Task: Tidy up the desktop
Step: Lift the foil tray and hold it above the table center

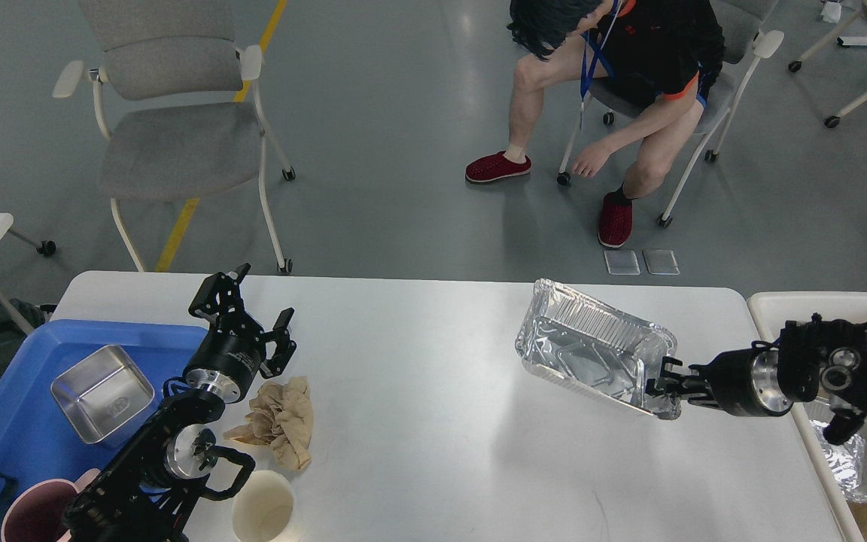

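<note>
The white desktop fills the lower view. My right gripper is shut on the rim of a foil tray and holds it tilted above the desktop's right side. My left gripper is open and empty, just above a crumpled brown paper napkin that lies on the desktop. A paper cup stands near the front edge, below the napkin.
A blue tray at the left holds a steel box and mugs. A beige bin with foil inside stands at the right. A grey chair and a seated person are beyond the table.
</note>
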Action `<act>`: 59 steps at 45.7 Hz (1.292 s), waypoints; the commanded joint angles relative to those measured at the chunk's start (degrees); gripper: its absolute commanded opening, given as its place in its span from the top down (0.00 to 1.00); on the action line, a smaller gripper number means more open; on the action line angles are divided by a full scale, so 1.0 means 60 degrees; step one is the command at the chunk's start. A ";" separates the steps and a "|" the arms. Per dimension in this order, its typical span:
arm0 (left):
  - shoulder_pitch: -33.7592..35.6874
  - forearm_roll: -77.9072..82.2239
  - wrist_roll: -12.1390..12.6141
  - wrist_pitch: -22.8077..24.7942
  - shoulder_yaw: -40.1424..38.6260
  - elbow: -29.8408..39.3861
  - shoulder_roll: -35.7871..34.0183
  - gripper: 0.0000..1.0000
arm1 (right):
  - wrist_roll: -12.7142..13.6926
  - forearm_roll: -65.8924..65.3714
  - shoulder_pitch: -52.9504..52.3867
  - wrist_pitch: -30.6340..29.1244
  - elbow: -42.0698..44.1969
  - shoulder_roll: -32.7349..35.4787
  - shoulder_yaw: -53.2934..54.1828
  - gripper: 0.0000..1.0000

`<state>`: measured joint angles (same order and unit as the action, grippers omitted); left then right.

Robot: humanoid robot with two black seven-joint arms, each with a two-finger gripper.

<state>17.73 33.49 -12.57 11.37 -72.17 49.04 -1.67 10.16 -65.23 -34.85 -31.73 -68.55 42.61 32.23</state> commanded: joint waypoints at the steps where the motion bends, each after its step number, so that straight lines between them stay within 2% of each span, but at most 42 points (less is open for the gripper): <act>1: -0.0026 0.0014 0.0000 -0.0020 -0.0012 0.0000 -0.0015 0.03 | 0.0328 0.1012 -0.0929 -0.0409 -0.0044 0.0354 -0.0054 1.00; 7: -0.0026 0.0014 0.0000 -0.0020 -0.0012 0.0000 -0.0015 0.03 | 0.0342 0.1057 -0.1720 -0.0570 -0.0073 0.0384 -0.0230 1.00; 12: -0.0026 0.0029 0.0000 -0.0020 -0.0012 0.0000 -0.0015 0.03 | 0.0460 0.0999 -0.2964 -0.0541 -0.0234 0.0267 -0.1224 1.00; 21: -0.0011 0.0043 0.0000 -0.0020 0.0032 0.0000 -0.0059 0.03 | 0.0723 0.0925 -0.4621 -0.0234 -0.0396 -0.0933 -0.2939 1.00; 29: -0.0011 0.0043 0.0015 -0.0035 0.0032 0.0000 -0.0249 0.03 | 0.1192 -0.0318 -0.5061 -0.0087 -0.0264 -0.1944 -0.3672 1.00; 35: -0.0026 0.0043 0.0015 -0.0049 0.0032 0.0000 -0.0352 0.03 | 0.1558 -0.0452 -0.5266 -0.0087 -0.0206 -0.2209 -0.3760 1.00; 41: -0.0070 0.0116 0.0015 -0.0225 0.0207 0.0000 -0.0366 0.03 | 0.1632 -0.0408 -0.5296 -0.0116 -0.0220 -0.2209 -0.3731 1.00; 47: -0.0070 0.0116 0.0015 -0.0269 0.1143 0.0102 -0.0615 0.03 | 0.1632 -0.0408 -0.5266 -0.0131 -0.0235 -0.2209 -0.3717 1.00; 50: -0.0070 0.0146 0.0117 -0.0473 0.1948 0.0584 -0.1024 0.03 | 0.1617 -0.0393 -0.5223 -0.0146 -0.0235 -0.2224 -0.3717 1.00; 54: -0.0099 0.0117 0.0336 -0.1058 0.3543 0.2178 -0.2223 0.03 | 0.1617 -0.0291 -0.5193 -0.0146 -0.0235 -0.2282 -0.3702 1.00; 59: -0.0230 0.0102 0.1038 -0.1616 0.4777 0.4245 -0.4142 0.03 | 0.1617 -0.0217 -0.5178 -0.0146 -0.0235 -0.2253 -0.3702 1.00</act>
<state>17.15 34.28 -10.20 4.89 -51.03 62.93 -15.67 19.90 -66.99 -66.06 -32.59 -69.97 29.03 9.98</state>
